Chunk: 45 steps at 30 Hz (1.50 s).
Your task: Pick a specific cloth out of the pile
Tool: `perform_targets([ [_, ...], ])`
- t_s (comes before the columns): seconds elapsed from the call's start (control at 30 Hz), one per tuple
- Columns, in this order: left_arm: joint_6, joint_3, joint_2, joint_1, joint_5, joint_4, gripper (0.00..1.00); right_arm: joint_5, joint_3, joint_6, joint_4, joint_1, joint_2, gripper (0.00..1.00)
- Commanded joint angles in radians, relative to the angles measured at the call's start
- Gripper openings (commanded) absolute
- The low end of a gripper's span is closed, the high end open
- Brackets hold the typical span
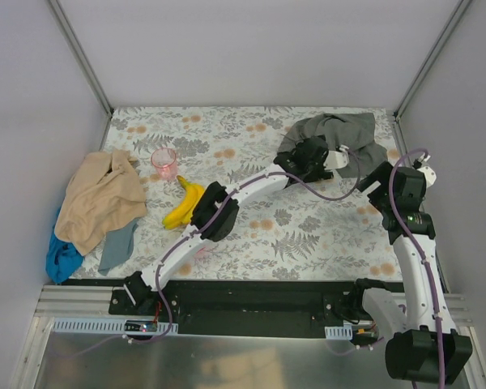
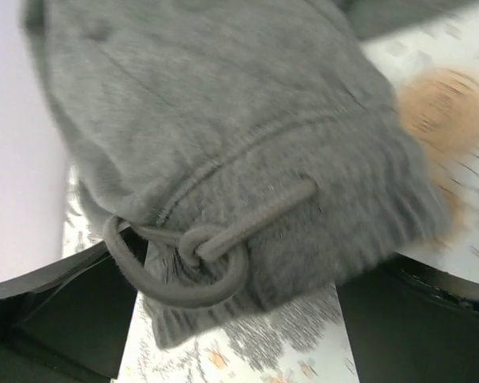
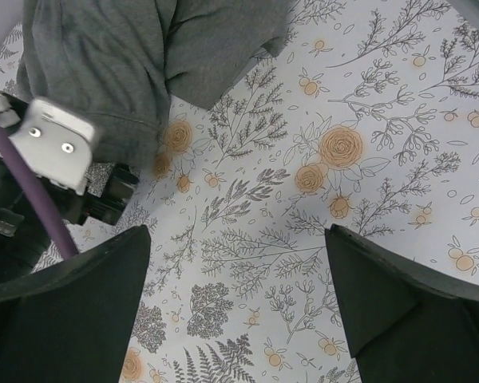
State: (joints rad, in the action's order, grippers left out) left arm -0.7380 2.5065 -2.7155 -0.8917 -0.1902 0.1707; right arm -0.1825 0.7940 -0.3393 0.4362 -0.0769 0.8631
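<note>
The cloth [image 1: 344, 134], a dark grey-green garment, lies crumpled at the back right of the table, far from the pile [image 1: 97, 215] of tan and blue cloths at the left edge. My left gripper [image 1: 312, 158] reaches across to the cloth's near edge. In the left wrist view the cloth [image 2: 223, 120] and its knotted drawstring [image 2: 199, 255] fill the frame, and my left gripper [image 2: 239, 339] stands open, its jaws wide on either side of the hem. My right gripper [image 3: 235, 279] hovers open over bare table, just right of the cloth [image 3: 120, 64].
A banana bunch [image 1: 186, 204] and a pink cup [image 1: 164, 162] sit beside the pile. White walls close in the table [image 1: 308, 235] at the left, back and right. The left arm stretches diagonally across the middle, with its wrist [image 3: 56, 148] near my right fingers.
</note>
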Motion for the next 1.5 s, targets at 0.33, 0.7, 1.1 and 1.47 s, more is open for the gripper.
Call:
perform_targets([
  [0.33,-0.005,-0.353,0.632,-0.016,0.157,0.631,0.99,0.032,0.008,0.017,0.041,-0.004,-0.047,0.99],
  [0.7,0.310,-0.793,1.132,0.106,0.087,0.725,0.99,0.274,-0.009,0.025,0.061,-0.004,-0.009,0.99],
  [1.1,0.399,-1.363,1.730,0.625,0.230,0.607,0.99,0.367,-0.093,-0.018,0.023,-0.004,-0.045,0.99],
  [1.47,0.468,-1.649,1.809,0.816,0.211,0.445,0.99,0.342,-0.174,-0.029,-0.002,-0.004,-0.094,0.99],
])
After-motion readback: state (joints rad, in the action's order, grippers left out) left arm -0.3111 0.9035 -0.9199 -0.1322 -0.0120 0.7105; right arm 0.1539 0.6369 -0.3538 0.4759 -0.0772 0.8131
